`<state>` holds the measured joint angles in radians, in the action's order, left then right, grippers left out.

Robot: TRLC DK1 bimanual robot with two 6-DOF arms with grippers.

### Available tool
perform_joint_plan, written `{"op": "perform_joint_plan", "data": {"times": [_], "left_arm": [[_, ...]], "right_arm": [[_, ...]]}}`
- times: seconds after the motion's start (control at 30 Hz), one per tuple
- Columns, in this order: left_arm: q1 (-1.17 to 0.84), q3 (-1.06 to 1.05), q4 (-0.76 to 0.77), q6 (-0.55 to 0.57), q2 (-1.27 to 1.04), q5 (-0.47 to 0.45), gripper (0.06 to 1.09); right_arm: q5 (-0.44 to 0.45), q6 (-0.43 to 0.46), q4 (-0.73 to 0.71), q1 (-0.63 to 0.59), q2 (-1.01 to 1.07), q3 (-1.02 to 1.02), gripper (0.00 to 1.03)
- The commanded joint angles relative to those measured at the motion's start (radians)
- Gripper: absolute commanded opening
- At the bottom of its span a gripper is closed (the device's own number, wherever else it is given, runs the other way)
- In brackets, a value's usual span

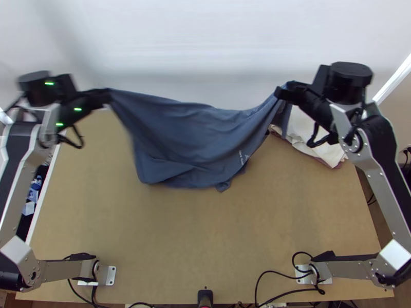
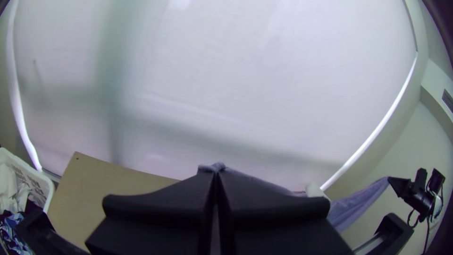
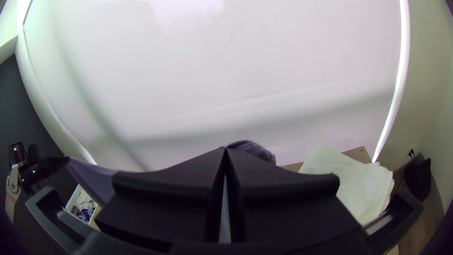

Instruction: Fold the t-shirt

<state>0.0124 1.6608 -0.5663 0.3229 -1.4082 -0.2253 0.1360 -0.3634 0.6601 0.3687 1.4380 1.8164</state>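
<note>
Top view: my left pincer (image 1: 106,96) and my right pincer (image 1: 281,92) are each clenched on an upper corner of the blue-grey t-shirt (image 1: 190,136), which hangs stretched between them over the far part of the table (image 1: 205,231). Its top edge sags in the middle, and its lower part is gathered in folds, one small tip poking toward me. From that tip, the tabletop runs down to the near edge, between my two bases; more wood lies between the shirt and the table's left edge. On the right I have less room: a stack of pale cloth (image 1: 318,150) sits by that edge, near the shirt. Beyond the left edge stands a white basket (image 2: 29,171) of clothes, cut off in the left wrist view. My fingers hide much of the shirt in both wrist views, with a bit of fabric showing past each pair of tips. My right arm covers part of the stack from above. I can't tell whether the shirt's lowest folds touch the wood, or how many layers I'm gripping.
</note>
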Motion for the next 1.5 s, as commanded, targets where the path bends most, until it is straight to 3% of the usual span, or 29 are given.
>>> {"op": "perform_joint_plan", "data": {"times": [0.0, 0.33, 0.5, 0.67, 1.13, 1.47], "left_arm": [[0.083, 0.071, -0.029, -0.004, 0.028, 0.001, 0.09], [0.193, 0.399, -0.066, -0.008, 0.029, 0.011, 0.09], [0.182, 0.574, -0.030, -0.008, 0.040, 0.101, 0.09], [0.179, 0.551, 0.046, -0.018, 0.080, 0.158, 0.09], [0.150, 0.479, 0.009, -0.012, 0.081, 0.161, 0.09], [0.150, 0.560, 0.210, -0.027, 0.112, 0.257, 0.09]], "right_arm": [[0.016, 0.069, -0.040, -0.037, -0.036, 0.000, 0.03], [0.019, 0.287, -0.234, -0.070, -0.034, 0.127, 0.03], [0.019, 0.316, -0.398, -0.056, -0.037, 0.236, 0.03], [0.042, 0.393, -0.493, -0.070, -0.053, 0.227, 0.03], [0.054, 0.342, -0.468, -0.070, -0.183, 0.015, 0.03], [0.054, 0.354, -0.519, -0.080, -0.087, 0.368, 0.03]]}}
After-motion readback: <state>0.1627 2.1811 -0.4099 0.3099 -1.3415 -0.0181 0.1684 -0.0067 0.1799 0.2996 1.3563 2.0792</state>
